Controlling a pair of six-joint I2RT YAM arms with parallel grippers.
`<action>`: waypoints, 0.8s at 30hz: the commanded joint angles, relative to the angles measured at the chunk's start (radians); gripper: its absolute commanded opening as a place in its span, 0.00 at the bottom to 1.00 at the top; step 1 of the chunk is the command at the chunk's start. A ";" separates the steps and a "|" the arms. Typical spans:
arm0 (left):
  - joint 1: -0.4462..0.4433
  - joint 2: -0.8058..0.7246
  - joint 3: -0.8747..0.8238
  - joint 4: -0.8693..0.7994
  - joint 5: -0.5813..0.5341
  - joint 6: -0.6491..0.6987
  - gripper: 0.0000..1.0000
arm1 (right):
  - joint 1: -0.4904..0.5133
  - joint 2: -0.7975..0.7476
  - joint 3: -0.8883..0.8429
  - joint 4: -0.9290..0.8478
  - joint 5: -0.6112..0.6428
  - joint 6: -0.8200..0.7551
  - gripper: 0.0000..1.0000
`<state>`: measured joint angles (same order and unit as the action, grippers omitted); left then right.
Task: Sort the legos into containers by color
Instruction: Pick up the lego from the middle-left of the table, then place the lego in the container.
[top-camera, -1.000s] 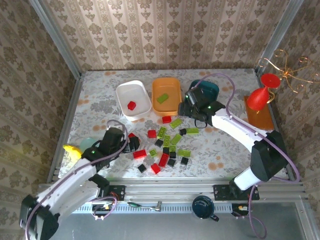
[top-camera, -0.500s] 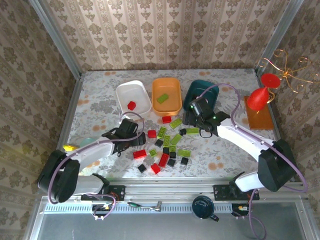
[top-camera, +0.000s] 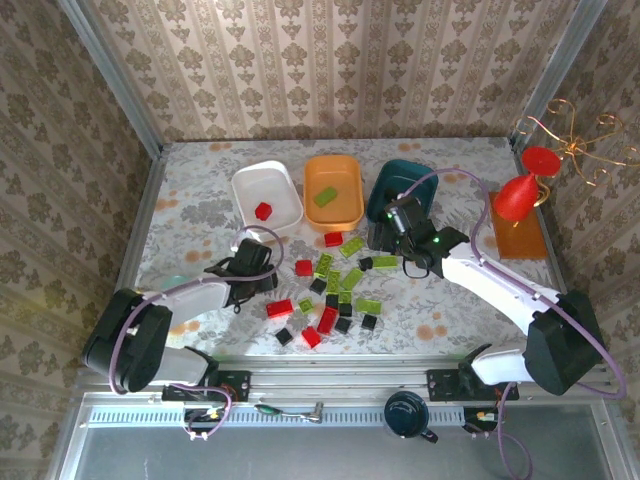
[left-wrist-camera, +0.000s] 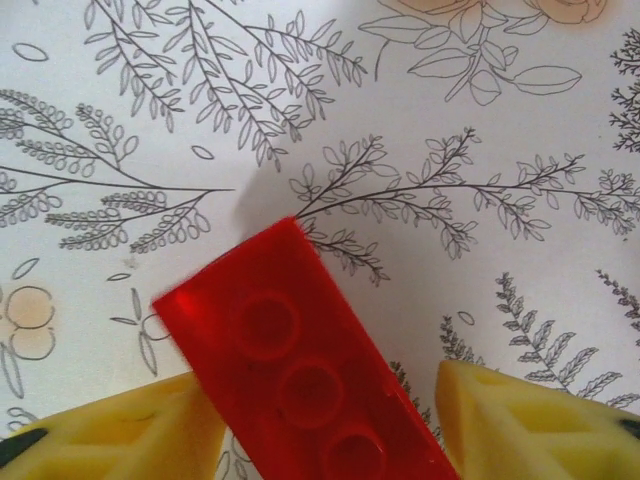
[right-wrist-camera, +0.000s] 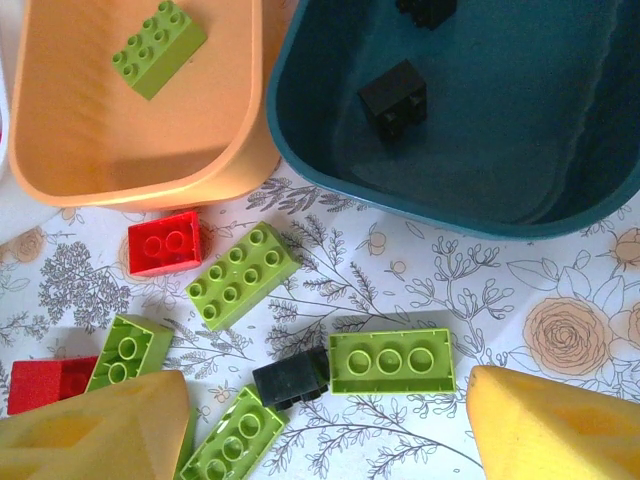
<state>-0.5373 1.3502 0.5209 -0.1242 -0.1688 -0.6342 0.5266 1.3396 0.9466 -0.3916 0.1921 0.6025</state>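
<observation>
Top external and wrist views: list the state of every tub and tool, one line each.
white tub: holds one red brick
orange tub: holds one lime-green brick
dark teal tub: holds black bricks
left tool: astride a red oblong brick, grip unclear
right tool: open, empty, above loose bricks

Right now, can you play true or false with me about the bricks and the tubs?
1. The white plastic tub holds a small red brick. True.
2. The orange plastic tub holds a black brick. False: it holds a lime-green brick.
3. The dark teal plastic tub holds black bricks. True.
4. The left pincer straddles a green brick. False: a red oblong brick lies between its fingers.
</observation>
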 joint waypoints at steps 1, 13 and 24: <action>0.010 -0.029 -0.033 -0.002 0.030 -0.005 0.51 | 0.004 -0.024 -0.017 0.000 0.021 0.011 0.75; -0.007 -0.281 -0.011 -0.136 0.064 -0.006 0.27 | 0.003 -0.046 -0.056 0.014 0.019 0.030 0.75; 0.115 -0.028 0.443 -0.173 0.098 0.155 0.30 | 0.003 -0.070 -0.080 0.017 0.010 0.045 0.75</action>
<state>-0.4629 1.2057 0.8677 -0.2935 -0.0898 -0.5552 0.5266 1.2964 0.8848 -0.3874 0.1917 0.6315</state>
